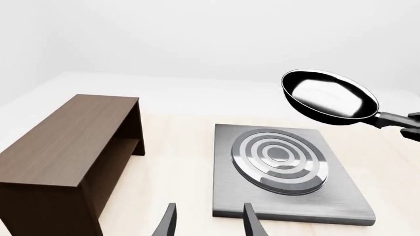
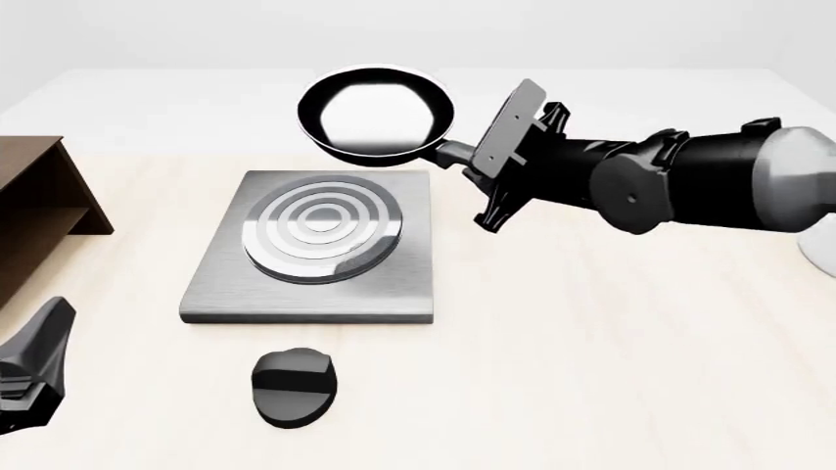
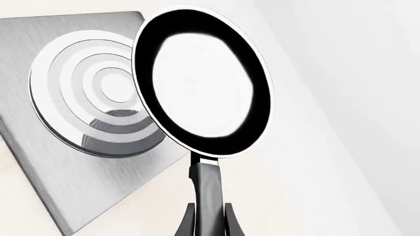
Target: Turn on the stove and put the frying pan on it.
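Observation:
The frying pan, black with a glossy inside, hangs in the air tilted, beyond the far right corner of the stove. My right gripper is shut on the pan's handle, with a finger on each side. The pan overlaps the burner rings in the right wrist view. The black oval knob lies on the table in front of the stove. My left gripper is open and empty, low at the near left, facing the stove and the raised pan.
A brown wooden shelf stands left of the stove, and fills the side of the left wrist view as the shelf. A white object shows at the right edge, behind my right arm.

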Controlling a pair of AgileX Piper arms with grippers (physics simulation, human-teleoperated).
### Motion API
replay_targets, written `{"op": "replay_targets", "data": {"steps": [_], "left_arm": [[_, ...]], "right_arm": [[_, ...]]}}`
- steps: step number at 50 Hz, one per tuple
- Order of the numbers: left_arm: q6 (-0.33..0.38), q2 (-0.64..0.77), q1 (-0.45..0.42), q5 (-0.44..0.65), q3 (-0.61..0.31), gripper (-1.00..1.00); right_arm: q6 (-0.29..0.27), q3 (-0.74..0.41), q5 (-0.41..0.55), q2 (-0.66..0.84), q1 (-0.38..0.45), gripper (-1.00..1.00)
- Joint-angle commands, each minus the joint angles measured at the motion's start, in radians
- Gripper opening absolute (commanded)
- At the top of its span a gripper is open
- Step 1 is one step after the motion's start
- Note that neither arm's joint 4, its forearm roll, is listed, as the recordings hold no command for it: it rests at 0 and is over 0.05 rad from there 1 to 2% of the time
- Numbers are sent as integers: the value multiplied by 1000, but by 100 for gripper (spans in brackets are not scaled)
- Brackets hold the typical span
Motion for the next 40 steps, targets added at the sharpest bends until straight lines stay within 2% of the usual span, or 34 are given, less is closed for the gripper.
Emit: {"op": "replay_targets", "data": {"steps": [1, 6, 14, 23, 40], "left_arm": [[3, -4, -6, 0, 3, 100], [3, 76, -8, -84, 6, 100], [9, 115, -10, -126, 6, 100], [7, 90, -11, -101, 6, 100], [2, 23, -12, -32, 5, 100]], "right_arm": [[23, -81, -15, 87, 94, -100], [25, -78, -43, 130, 119, -100], [43, -75, -70, 161, 146, -100], [62, -74, -81, 200, 172, -100], [70, -29, -127, 240, 157, -100]]}}
